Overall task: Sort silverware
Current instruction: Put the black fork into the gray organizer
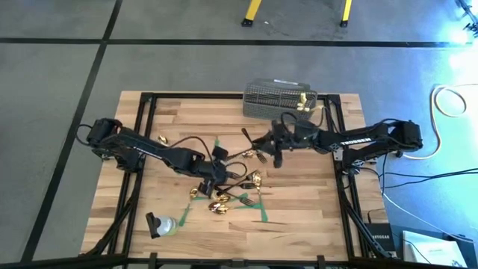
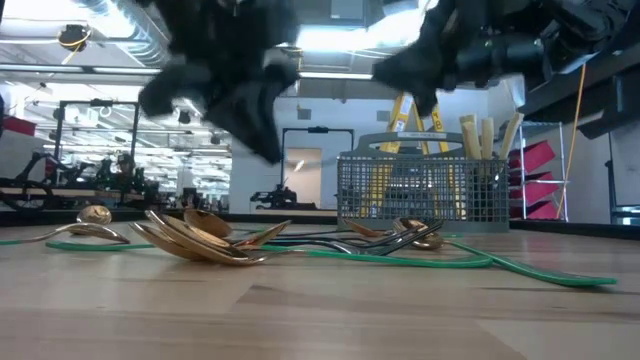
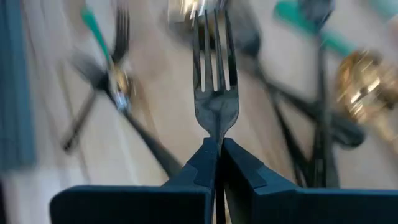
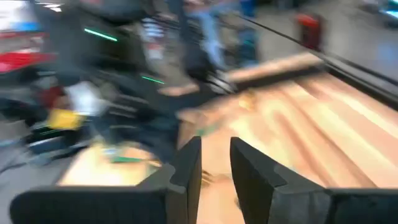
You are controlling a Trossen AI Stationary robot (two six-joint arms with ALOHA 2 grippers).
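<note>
The fork [image 3: 214, 93] handle is hidden between the left jaws; cutlery behind it on the counter [image 3: 161, 124] blurs

table [image 1: 314, 202]: light wood planks, black frame
spoons [image 2: 200, 238]: shiny gold
fork [image 3: 214, 68]: dark metal, in black left gripper [image 3: 217, 155]
knives [image 2: 485, 135]: cream handles
basket [image 1: 272, 99]: grey wire mesh
tape strips [image 1: 263, 213]: green
arms: black

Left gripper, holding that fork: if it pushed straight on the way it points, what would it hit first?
Probably the pile of silverware on the table: the left gripper, shut on the fork, points at it; depth unclear.
</note>
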